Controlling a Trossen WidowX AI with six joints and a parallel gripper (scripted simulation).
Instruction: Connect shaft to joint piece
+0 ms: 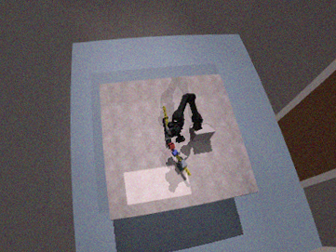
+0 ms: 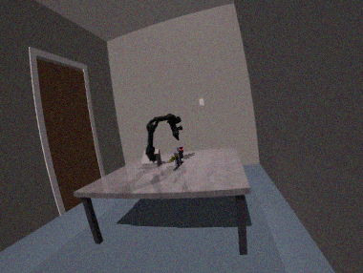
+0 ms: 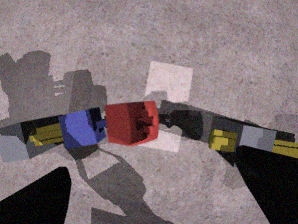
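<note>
Nearest in wrist view: gripper, open wide, with nothing in grip. Beyond, between fingertips left to right but lower down: blue joint piece, then red joint piece. Outward: left yellow shaft, right yellow shaft. Behind all: mottled desk.

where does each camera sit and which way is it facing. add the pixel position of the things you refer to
Top: high above the table (image 1: 117, 131) (image 2: 210, 183), looking down; the whole arm shows, over the red piece (image 1: 172, 146) (image 3: 131, 123).
Exterior: off the table's near edge, looking across it to the pale wall (image 2: 181, 72); whole arm, from the side.
Wrist: on the arm's wrist, facing down at the red piece; only dark fingertips show.
Top and exterior share the table and arm.
</note>
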